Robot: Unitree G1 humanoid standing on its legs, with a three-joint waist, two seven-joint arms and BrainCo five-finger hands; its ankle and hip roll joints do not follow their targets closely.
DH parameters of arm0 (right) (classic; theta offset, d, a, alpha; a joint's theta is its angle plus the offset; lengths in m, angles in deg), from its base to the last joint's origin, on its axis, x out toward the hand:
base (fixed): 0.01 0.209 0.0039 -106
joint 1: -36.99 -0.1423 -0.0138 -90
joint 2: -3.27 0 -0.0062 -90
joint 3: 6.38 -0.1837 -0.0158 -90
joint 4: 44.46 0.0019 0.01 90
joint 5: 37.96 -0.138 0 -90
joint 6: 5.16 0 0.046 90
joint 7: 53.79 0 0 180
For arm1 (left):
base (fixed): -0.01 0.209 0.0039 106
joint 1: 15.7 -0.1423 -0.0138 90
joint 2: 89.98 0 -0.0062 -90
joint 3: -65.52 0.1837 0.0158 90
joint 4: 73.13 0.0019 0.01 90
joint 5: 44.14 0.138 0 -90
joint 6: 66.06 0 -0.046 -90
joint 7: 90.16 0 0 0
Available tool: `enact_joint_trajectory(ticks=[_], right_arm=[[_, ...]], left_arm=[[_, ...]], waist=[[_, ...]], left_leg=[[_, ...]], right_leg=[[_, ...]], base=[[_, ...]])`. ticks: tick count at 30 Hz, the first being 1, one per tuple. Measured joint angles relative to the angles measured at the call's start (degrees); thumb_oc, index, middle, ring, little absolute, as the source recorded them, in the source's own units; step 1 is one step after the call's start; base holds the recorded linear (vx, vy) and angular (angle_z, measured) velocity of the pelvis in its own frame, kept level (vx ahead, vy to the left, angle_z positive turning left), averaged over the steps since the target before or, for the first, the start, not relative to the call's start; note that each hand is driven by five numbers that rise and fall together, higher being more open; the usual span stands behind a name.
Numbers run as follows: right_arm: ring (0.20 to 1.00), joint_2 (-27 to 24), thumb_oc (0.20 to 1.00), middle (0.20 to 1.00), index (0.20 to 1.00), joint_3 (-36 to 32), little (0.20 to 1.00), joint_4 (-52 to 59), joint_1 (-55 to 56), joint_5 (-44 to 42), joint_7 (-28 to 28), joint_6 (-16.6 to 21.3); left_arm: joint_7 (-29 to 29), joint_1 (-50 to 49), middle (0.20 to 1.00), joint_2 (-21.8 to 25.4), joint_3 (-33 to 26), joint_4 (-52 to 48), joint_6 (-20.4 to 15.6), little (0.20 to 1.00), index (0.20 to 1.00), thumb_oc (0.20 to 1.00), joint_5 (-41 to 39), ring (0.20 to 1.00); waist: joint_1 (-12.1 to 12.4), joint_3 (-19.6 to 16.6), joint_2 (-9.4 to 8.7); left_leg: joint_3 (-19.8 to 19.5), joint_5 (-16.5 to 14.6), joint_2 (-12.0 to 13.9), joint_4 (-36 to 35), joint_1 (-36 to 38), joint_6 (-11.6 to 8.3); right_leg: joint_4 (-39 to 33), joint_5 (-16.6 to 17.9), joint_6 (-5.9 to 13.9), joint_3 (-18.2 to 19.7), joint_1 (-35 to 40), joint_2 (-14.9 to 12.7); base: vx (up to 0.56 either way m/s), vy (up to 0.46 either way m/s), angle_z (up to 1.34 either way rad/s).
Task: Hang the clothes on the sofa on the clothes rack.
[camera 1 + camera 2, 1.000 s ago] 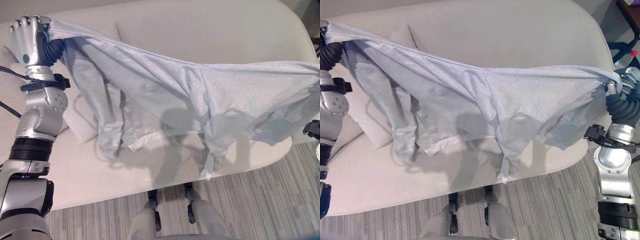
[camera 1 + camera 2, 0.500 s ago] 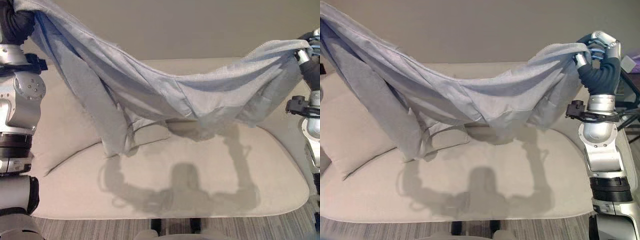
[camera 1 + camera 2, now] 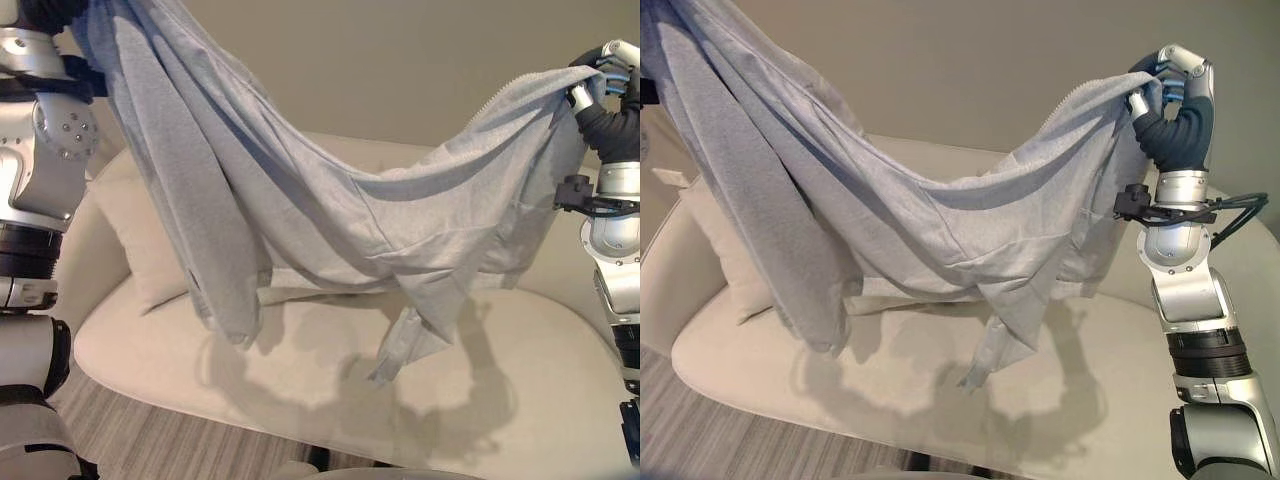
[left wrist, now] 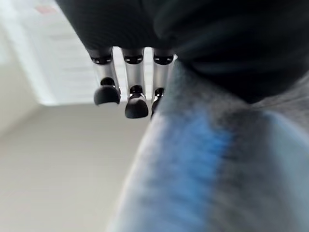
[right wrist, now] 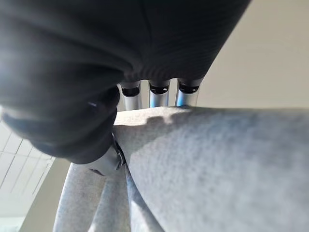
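Note:
A light grey garment (image 3: 330,210) hangs stretched between my two hands, lifted off the cream sofa (image 3: 520,400). Its sleeve and hem dangle above the seat without touching it. My right hand (image 3: 1175,85) is high on the right, shut on one edge of the cloth; in the right wrist view its fingers (image 5: 159,96) curl over the grey fabric (image 5: 217,169). The other end rises to the upper left beside my left forearm (image 3: 50,130). In the left wrist view my left hand's fingers (image 4: 135,104) are curled beside the cloth (image 4: 193,169) running out of its grasp.
A pale cushion (image 3: 730,260) leans at the sofa's left end, partly behind the hanging cloth. Striped grey carpet (image 3: 120,440) lies in front of the sofa. A plain beige wall (image 3: 970,70) stands behind it.
Both hands have gone higher with the garment, so it now hangs clear of the seat. The camera has also shifted, bringing more of the wall and the sofa's left end into view.

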Motion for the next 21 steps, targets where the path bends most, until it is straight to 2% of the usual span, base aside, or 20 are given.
enact_joint_trajectory(ticks=[2, 4, 5, 6, 7, 9, 11, 12, 13, 14, 15, 16, 17, 18, 20, 21], right_arm=[[0.200, -1.09, 0.200, 0.200, 0.200, -0.10, 0.200, -1.87, 0.27, -0.81, 0.07, -0.64], [0.200, -0.89, 0.200, 0.200, 0.200, 0.58, 0.200, -1.70, 0.33, -0.79, -0.18, -0.72], [0.200, -0.32, 0.200, 0.200, 0.200, 0.87, 0.200, -1.62, 0.34, -0.80, -0.20, -0.72], [0.200, -0.16, 0.200, 0.200, 0.200, 0.85, 0.200, -1.45, 0.34, -0.81, -0.13, -0.71], [0.200, -0.16, 0.200, 0.200, 0.200, 0.73, 0.200, -1.23, 0.34, -0.80, -0.05, -0.70], [0.200, -0.18, 0.200, 0.200, 0.200, 0.01, 0.200, -1.23, 0.48, -0.82, 0.18, -0.64], [0.200, 0.01, 0.200, 0.200, 0.200, -1.82, 0.200, -1.22, 1.28, -0.84, 1.08, -0.64], [0.200, 0.04, 0.200, 0.200, 0.200, -2.14, 0.200, -1.24, 1.45, -0.80, 1.68, -0.65], [0.200, 0.15, 0.200, 0.200, 0.200, -2.52, 0.200, -1.23, 1.70, -0.76, 1.93, -0.64], [0.200, -0.13, 0.200, 0.200, 0.200, -2.92, 0.200, -1.24, 2.15, -0.72, 2.20, -0.63], [0.200, -0.48, 0.200, 0.200, 0.200, -4.87, 0.200, -0.80, 4.13, -0.68, 2.41, -0.13], [0.200, 1.94, 0.200, 0.200, 0.200, -5.17, 0.200, 0.21, 7.11, -0.74, 2.94, -0.29], [0.200, 2.66, 0.200, 0.200, 0.200, -4.84, 0.200, 0.59, 9.18, -0.62, 2.69, 0.09], [0.200, 2.71, 0.200, 0.200, 0.200, -4.15, 0.200, 0.47, 9.93, -0.65, 2.38, -0.18], [0.200, 2.79, 0.200, 0.200, 0.200, -3.15, 0.200, 0.56, 9.67, -0.61, 1.83, -0.31], [0.200, 2.75, 0.200, 0.200, 0.200, -2.82, 0.200, -0.22, 9.35, -0.27, 2.10, 0.47]], left_arm=[[-0.38, 0.00, 0.200, -2.91, 0.64, 0.04, -0.04, 0.200, 0.200, 0.200, 0.01, 0.200], [-0.61, 0.01, 0.200, -1.37, 1.84, 0.13, -0.32, 0.200, 0.200, 0.200, 0.04, 0.200], [-0.60, 0.10, 0.200, -0.36, 1.85, 0.13, -0.47, 0.200, 0.200, 0.200, 0.04, 0.200], [-0.46, 0.45, 0.200, 0.27, 1.85, 0.19, -0.59, 0.200, 0.200, 0.200, 0.03, 0.200], [-0.39, 1.55, 0.200, 0.91, 2.04, 0.67, -0.80, 0.200, 0.200, 0.200, 0.02, 0.200], [-0.19, 2.39, 0.200, 1.15, 2.34, 1.38, -1.09, 0.200, 0.200, 0.200, 0.01, 0.200], [0.28, 4.29, 0.200, 1.08, 5.44, 3.31, -1.12, 0.200, 0.200, 0.200, -0.01, 0.200], [0.39, 5.46, 0.200, 1.08, 7.04, 4.03, -1.16, 0.200, 0.200, 0.200, -0.01, 0.200], [0.43, 6.84, 0.200, 1.08, 9.03, 4.72, -1.15, 0.200, 0.200, 0.200, 0.00, 0.200], [0.46, 8.05, 0.200, 0.62, 10.65, 4.76, -1.18, 0.200, 0.200, 0.200, 0.00, 0.200], [0.58, 8.21, 0.200, -1.41, 10.84, 4.51, -1.45, 0.200, 0.200, 0.200, 0.06, 0.200], [0.67, 8.62, 0.200, -2.08, 11.07, 4.77, -1.44, 0.200, 0.200, 0.200, 0.01, 0.200], [0.77, 8.93, 0.200, -2.09, 10.96, 4.63, -1.22, 0.200, 0.200, 0.200, 0.01, 0.200], [0.78, 8.92, 0.200, -1.83, 10.91, 4.69, -0.87, 0.200, 0.200, 0.200, -0.01, 0.200], [0.76, 8.92, 0.200, -0.47, 10.87, 4.67, -0.46, 0.200, 0.200, 0.200, -0.02, 0.200], [0.77, 5.79, 0.200, -1.82, 6.34, 4.53, -1.49, 0.200, 0.200, 0.200, 0.48, 0.200]], waist=[[-0.24, 0.15, -0.31], [0.19, 0.73, -1.20], [-0.06, 1.37, -2.33], [-1.05, 1.97, -3.40], [-2.63, 2.50, -4.26], [-4.02, 3.02, -3.46], [-4.75, 3.29, -2.22], [-5.19, 3.35, -1.58], [-5.31, 3.45, -1.17], [-5.35, 3.67, -0.02], [-5.26, 3.86, 2.35], [-5.42, 3.44, -0.59], [-5.41, 3.83, -2.05], [-5.20, 3.45, -3.39], [-4.50, 3.50, -3.40], [-3.72, 3.51, -3.89]], left_leg=[[1.12, 1.21, 0.57, 0.54, -3.06, -2.39], [5.70, -1.24, 2.15, 2.57, -4.06, -0.93], [5.88, -2.43, 3.14, 4.02, -3.83, -1.41], [5.78, -3.42, 5.00, 6.16, -3.92, -2.50], [5.63, -4.53, 10.68, 7.75, -3.73, -3.78], [6.94, -4.49, 16.86, 6.75, -2.22, -3.80], [7.32, -3.87, 20.63, 4.53, -0.65, -4.91], [6.76, -3.49, 21.66, 3.90, -0.70, -5.54], [6.72, -3.27, 22.12, 3.20, -0.81, -5.89], [6.78, -2.54, 21.60, 2.08, -0.72, -5.37], [7.29, -1.81, 20.67, 1.79, 0.34, -9.39], [7.69, -2.50, 16.13, 2.01, 0.12, -6.58], [8.29, -2.57, 13.54, 1.96, 0.02, -5.67], [8.44, -2.24, 12.12, 1.98, -0.15, -4.84], [8.53, -2.22, 11.20, 1.91, -0.26, -4.20], [9.40, -3.36, 9.89, 5.06, -2.23, -2.70]], right_leg=[[-0.54, 0.95, -1.48, -4.40, -1.09, -0.59], [-0.40, 1.31, -2.72, -5.07, -1.74, -1.15], [-0.32, 1.50, -2.94, -5.54, -1.73, -2.11], [-0.29, 1.82, -2.87, -6.25, -1.77, -3.31], [-0.29, 1.96, -2.34, -7.27, -1.85, -4.27], [-0.03, 1.03, -2.39, -7.44, -1.75, -4.25], [-0.22, 1.48, -0.58, -7.34, -1.67, -5.06], [-0.36, 1.65, 0.60, -7.37, -1.62, -5.54], [-0.37, 1.89, 1.72, -7.32, -1.59, -6.40], [-0.34, 2.55, 3.92, -7.43, -1.29, -7.45], [-1.03, 3.67, 8.18, -7.31, 0.43, -9.25], [-1.45, 4.22, 7.55, -7.13, 0.35, -13.05], [-1.66, 4.24, 7.62, -7.42, 0.32, -15.89], [-2.33, 4.70, 8.19, -6.79, 0.51, -16.25], [-3.94, 5.24, 8.90, -6.07, 1.49, -14.58], [-1.72, 6.66, 8.89, -7.67, 0.42, -14.79]], base=[[-0.10, 0.160, 1.21], [-0.11, 0.198, 0.48], [-0.11, 0.235, 0.28], [-0.05, 0.252, 0.44], [0.02, 0.295, 0.48], [0.09, 0.324, 0.27], [0.14, 0.374, 0.07], [0.09, 0.286, 0.07], [0.07, 0.309, 0.03], [0.05, 0.332, 0.02], [0.05, 0.332, 0.16], [0.02, 0.182, 0.26], [0.00, 0.001, 0.27], [-0.11, 0.797, 0.15], [-0.05, 1.001, 0.04], [0.12, 0.513, -0.01]])
